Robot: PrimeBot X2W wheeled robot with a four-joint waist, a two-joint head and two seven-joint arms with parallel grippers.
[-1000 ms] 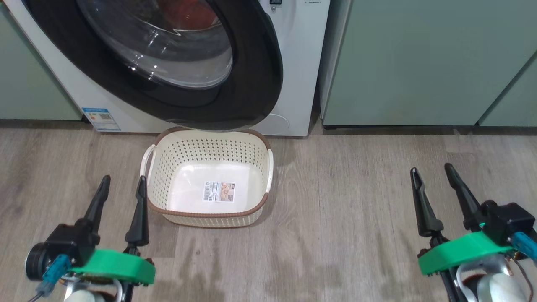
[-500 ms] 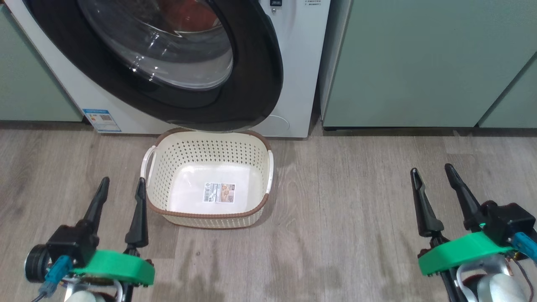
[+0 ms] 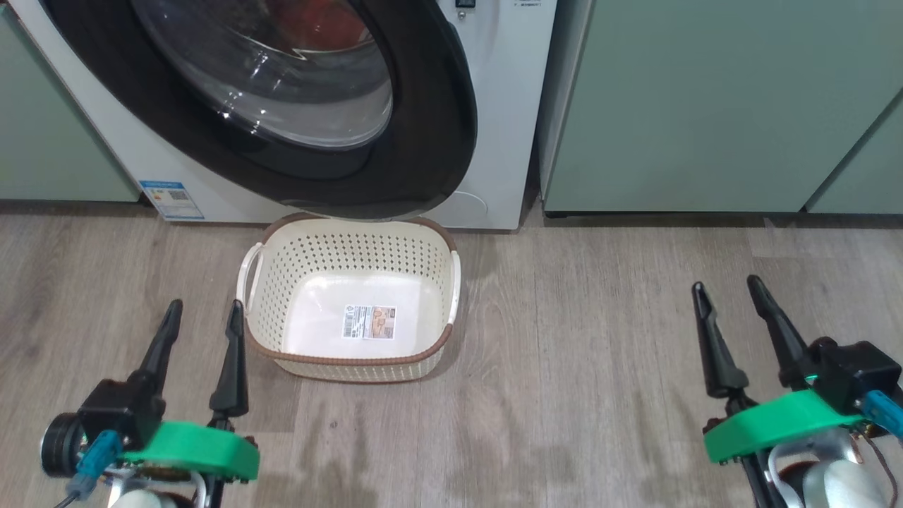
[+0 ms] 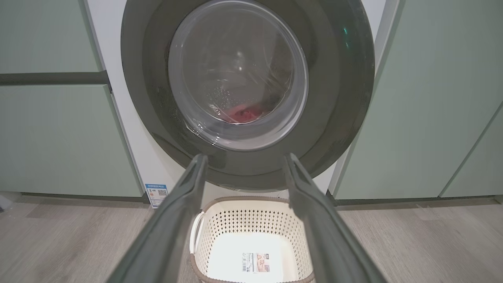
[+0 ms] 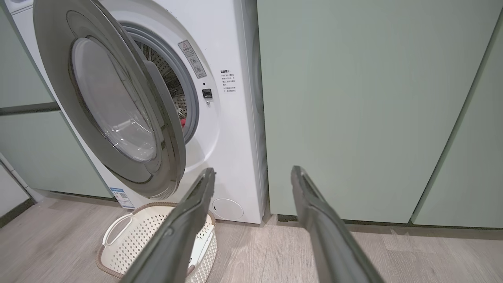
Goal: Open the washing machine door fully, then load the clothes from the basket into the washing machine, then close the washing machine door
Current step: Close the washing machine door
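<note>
The washing machine door [image 3: 423, 141] hangs partly ajar in front of the white washing machine [image 3: 504, 106]; the right wrist view shows a gap between the door [image 5: 110, 102] and the drum opening. Red clothes [image 4: 243, 114] lie inside the drum, seen through the glass, with a sliver [image 5: 183, 122] past the door's edge. The cream basket [image 3: 353, 254] stands on the floor under the door with nothing in it, its label showing. My left gripper [image 3: 204, 307] is open just left of the basket. My right gripper [image 3: 725, 283] is open, far to the basket's right.
Pale green cabinets [image 3: 705, 106] flank the washer on the right, and another [image 3: 42, 141] stands on the left. A round cap [image 3: 465, 208] and a blue sticker [image 3: 173, 200] sit low on the washer's front. Wood-look floor [image 3: 578, 353] lies between the grippers.
</note>
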